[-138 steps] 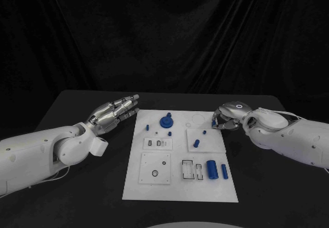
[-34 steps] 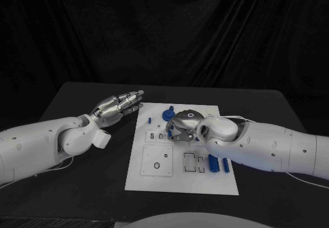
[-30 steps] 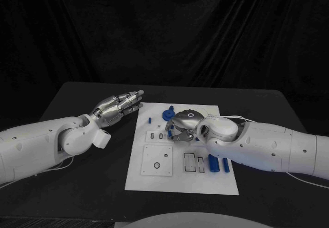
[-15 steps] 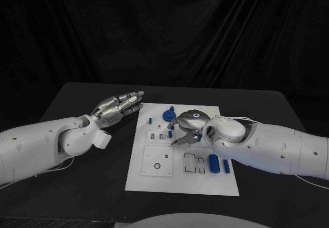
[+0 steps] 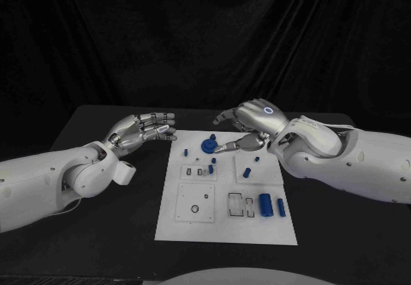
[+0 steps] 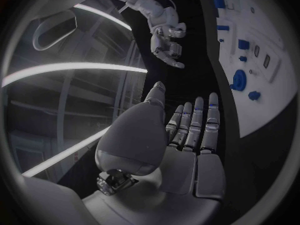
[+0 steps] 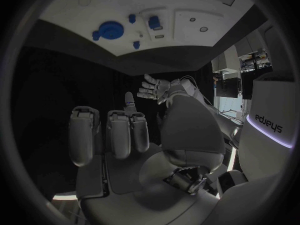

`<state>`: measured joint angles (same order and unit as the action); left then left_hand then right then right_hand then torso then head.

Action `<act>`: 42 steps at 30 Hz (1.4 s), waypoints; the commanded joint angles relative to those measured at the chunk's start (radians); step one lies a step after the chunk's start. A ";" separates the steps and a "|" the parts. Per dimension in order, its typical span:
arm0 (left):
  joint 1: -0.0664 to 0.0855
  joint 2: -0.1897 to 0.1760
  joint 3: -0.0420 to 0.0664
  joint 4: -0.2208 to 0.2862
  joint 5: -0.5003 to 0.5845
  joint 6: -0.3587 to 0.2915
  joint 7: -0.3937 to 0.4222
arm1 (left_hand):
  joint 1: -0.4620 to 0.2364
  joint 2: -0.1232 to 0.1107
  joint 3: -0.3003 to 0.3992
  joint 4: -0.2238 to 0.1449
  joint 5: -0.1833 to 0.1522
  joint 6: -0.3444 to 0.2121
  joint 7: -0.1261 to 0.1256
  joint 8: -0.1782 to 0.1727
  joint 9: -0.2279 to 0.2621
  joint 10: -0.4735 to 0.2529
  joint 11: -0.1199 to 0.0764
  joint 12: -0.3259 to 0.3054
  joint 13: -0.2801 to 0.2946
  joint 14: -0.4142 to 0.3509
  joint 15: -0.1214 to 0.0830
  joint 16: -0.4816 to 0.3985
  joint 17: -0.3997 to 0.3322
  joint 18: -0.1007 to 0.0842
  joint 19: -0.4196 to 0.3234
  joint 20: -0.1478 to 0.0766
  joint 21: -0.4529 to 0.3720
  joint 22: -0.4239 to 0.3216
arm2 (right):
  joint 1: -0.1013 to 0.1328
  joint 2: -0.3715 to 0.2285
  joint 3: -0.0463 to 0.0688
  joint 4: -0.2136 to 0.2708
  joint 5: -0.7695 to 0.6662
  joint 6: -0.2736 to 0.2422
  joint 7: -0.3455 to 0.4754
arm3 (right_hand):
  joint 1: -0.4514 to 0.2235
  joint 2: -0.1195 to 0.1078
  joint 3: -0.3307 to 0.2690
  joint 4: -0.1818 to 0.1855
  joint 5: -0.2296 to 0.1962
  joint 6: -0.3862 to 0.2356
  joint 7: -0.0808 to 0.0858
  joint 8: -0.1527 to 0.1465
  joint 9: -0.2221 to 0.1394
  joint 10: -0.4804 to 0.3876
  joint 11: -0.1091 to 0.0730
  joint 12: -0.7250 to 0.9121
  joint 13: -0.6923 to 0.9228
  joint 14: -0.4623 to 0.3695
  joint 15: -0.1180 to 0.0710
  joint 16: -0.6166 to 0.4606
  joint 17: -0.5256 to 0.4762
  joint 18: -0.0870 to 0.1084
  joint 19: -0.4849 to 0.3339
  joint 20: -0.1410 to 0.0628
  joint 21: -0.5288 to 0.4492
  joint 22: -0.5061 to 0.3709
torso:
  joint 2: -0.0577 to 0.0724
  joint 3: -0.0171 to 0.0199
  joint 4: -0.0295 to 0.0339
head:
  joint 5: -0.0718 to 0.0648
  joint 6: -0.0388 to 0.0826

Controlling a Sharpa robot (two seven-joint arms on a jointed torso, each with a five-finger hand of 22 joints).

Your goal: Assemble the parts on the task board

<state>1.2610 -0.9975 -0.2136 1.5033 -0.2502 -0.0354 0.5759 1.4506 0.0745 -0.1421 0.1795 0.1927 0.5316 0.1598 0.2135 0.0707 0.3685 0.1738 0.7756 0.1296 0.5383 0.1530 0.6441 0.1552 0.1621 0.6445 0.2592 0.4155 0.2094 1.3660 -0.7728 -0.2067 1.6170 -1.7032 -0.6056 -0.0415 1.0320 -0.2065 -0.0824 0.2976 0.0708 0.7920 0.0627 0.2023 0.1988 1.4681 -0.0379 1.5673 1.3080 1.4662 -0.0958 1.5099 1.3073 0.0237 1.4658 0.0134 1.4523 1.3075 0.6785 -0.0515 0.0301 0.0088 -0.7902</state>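
On the board lie small blue parts, probably light, stiff and smooth; pinch each across its middle. Both the left hand and right hand hold nothing, fingers loosely apart.

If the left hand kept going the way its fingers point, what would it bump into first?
Probably the right hand. The left hand points across the far end of the white board toward it, though depth is hard to judge.
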 commanded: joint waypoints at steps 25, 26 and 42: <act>0.112 0.179 0.002 0.008 -1.003 0.043 -0.724 | -0.367 -0.025 -0.033 0.112 -0.002 0.541 -0.157 0.414 0.379 1.202 -0.231 0.795 1.441 1.032 -0.249 0.927 1.416 -0.155 0.903 -0.242 1.146 1.336 | 0.014 -0.138 -0.001 0.053 0.113 0.008 -0.051 | -0.039 0.187 0.083 -0.008 0.306 0.012 0.015 0.106 0.041 0.103 0.019 0.004 0.263 0.065 0.015 -0.035 0.064 0.032 0.001 0.018 -0.120 0.183 | -0.026 0.0249 -0.0148 | 0.001 0.024; 0.115 0.189 0.002 0.004 -1.005 0.065 -0.746 | -0.366 -0.024 -0.038 0.111 0.003 0.564 -0.157 0.380 0.373 1.202 -0.230 0.795 1.441 1.032 -0.249 0.927 1.416 -0.156 0.905 -0.241 1.147 1.338 | 0.010 -0.143 -0.001 0.057 0.113 0.010 -0.056 | -0.028 0.187 0.084 -0.008 0.314 0.013 0.015 0.109 0.042 0.103 0.019 0.004 0.263 0.066 0.015 -0.035 0.065 0.032 0.003 0.018 -0.119 0.183 | -0.027 0.0253 -0.0151 | -0.001 0.023; 0.146 0.319 0.002 -0.053 -1.014 0.239 -0.822 | -0.287 0.010 -0.020 0.105 -0.008 0.291 -0.053 -0.116 0.113 1.202 -0.148 0.795 1.441 1.032 -0.172 0.927 1.416 -0.133 0.825 -0.167 1.105 1.262 | -0.019 -0.192 -0.001 0.092 0.115 0.023 -0.094 | 0.022 0.196 0.093 -0.008 0.358 0.007 0.016 0.117 0.039 0.084 0.019 -0.021 0.234 0.070 0.014 -0.028 0.078 0.025 0.019 0.016 -0.091 0.195 | -0.056 0.0445 -0.0194 | -0.023 -0.015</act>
<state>1.4045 -0.6841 -0.2124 1.4522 -1.2522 0.1326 -0.2209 1.1626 0.0837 -0.1634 0.2842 0.1908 0.8301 0.1063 0.1038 0.1875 1.4655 0.0260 1.5719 1.3081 1.4670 -0.0229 1.5682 1.3080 0.0214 1.4654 0.0829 1.5240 1.3079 1.3495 -0.9627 -0.2088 1.7042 -1.5913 -0.5953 -0.0987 1.0491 -0.0111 0.0048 0.2880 0.4243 0.7989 0.0767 0.3137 0.2392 1.4660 -0.0236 1.5490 1.3075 1.4658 -0.0900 1.4752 1.3073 0.0395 1.4596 0.0323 1.3561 1.3079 0.6280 -0.0103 0.0110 -0.0126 -0.8015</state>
